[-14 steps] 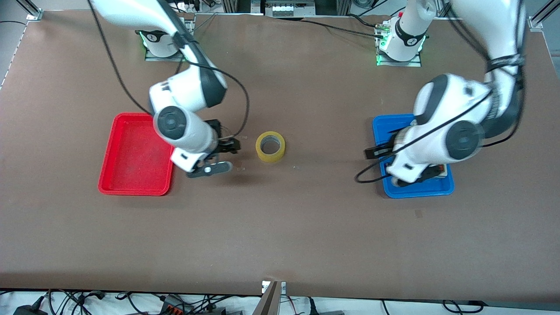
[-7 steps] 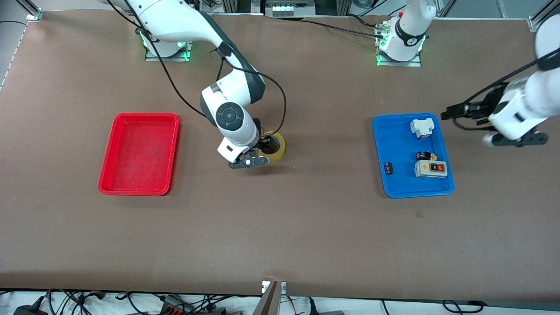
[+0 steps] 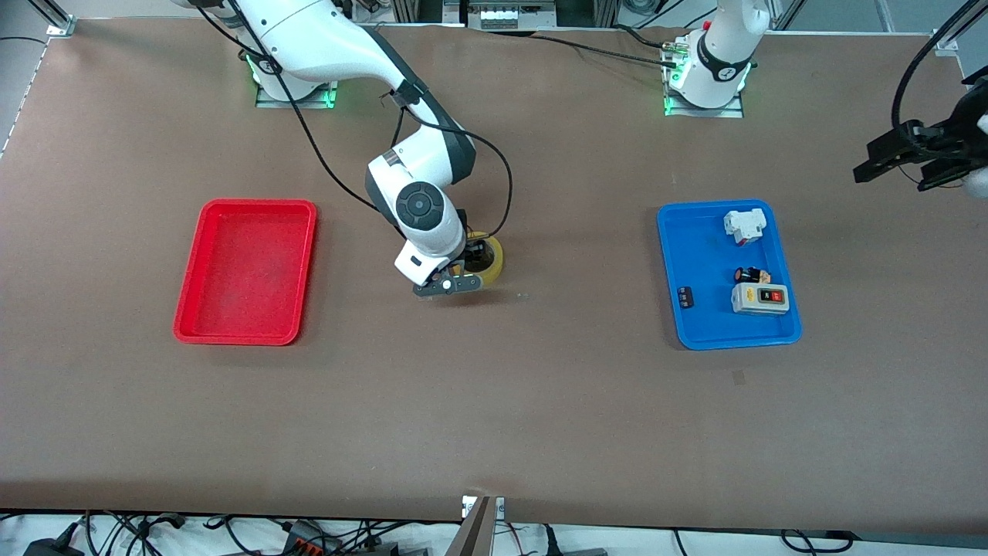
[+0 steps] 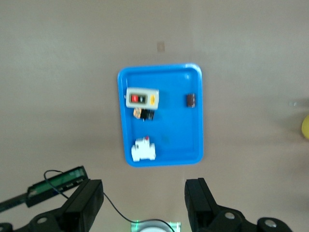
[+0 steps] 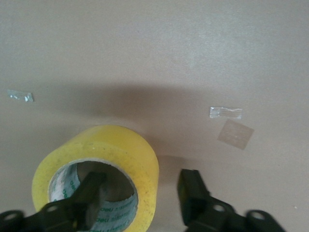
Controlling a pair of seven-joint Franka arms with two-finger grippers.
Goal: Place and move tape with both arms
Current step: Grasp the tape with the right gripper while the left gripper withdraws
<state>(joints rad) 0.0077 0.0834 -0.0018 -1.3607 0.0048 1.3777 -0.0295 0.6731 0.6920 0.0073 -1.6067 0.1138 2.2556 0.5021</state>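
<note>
The tape (image 3: 488, 259) lies flat on the brown table (image 3: 494, 401), just above the middle of the front view, between the red tray (image 3: 245, 270) and the blue tray (image 3: 698, 259). The right gripper (image 3: 463, 266) is down at the roll with its jaws apart: in the right wrist view one finger (image 5: 91, 191) sits inside the hollow core and the other outside the yellow wall, not yet pressed against it. The left gripper (image 4: 144, 205) hangs high at the upper right edge of the front view, jaws wide apart and holding nothing. In the blue tray lie a grey switch box (image 3: 760, 298), a white part (image 3: 744, 226) and two small dark pieces
</note>
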